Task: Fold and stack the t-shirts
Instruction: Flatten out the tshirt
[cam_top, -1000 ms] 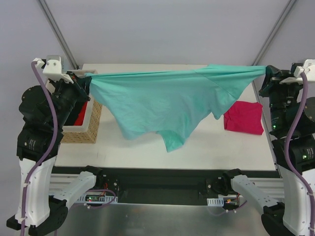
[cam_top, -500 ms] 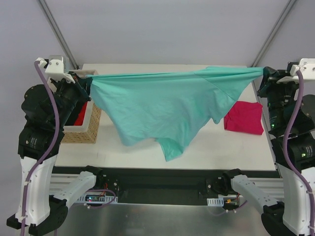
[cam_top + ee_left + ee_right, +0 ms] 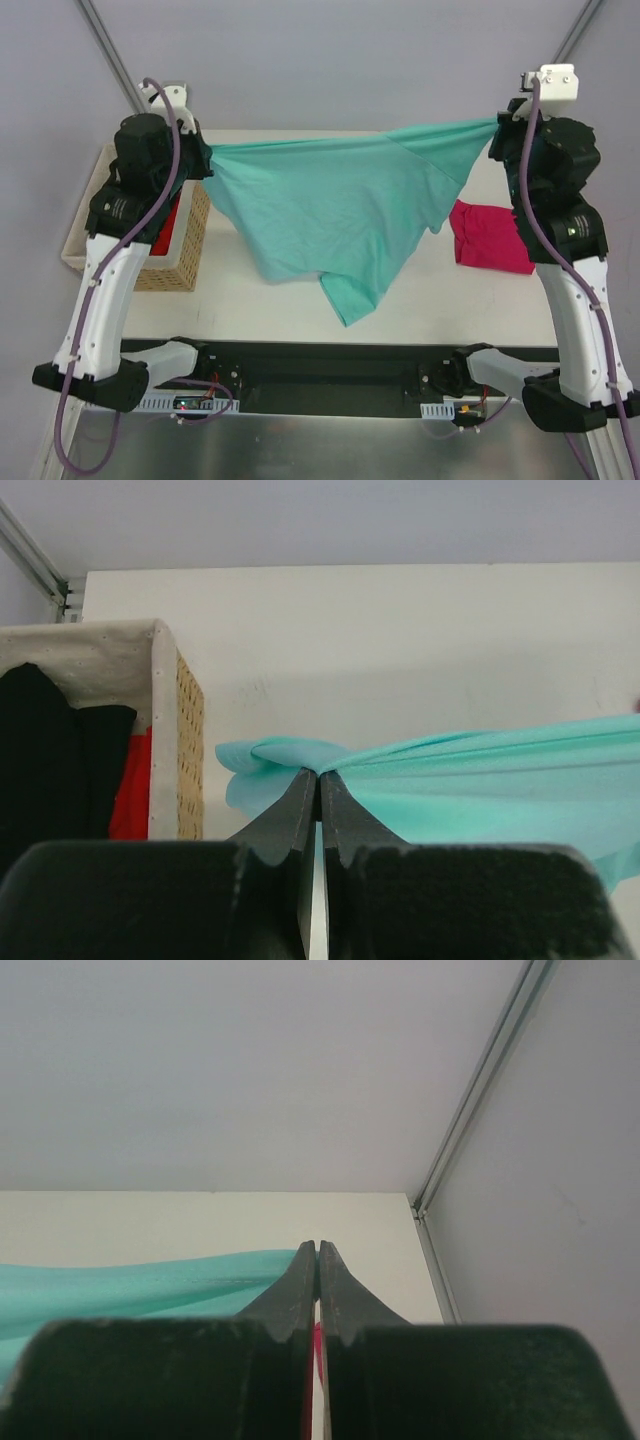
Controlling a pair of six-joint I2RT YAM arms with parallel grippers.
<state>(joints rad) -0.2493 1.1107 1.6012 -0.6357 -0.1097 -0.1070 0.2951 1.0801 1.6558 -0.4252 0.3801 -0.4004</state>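
Teal t-shirt one, pink t-shirt one, basket one.

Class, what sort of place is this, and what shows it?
Probably a robotics lab bench: bare grey walls, a white table with arms bolted at its edge, the left gripper and right gripper stretching a teal t-shirt.
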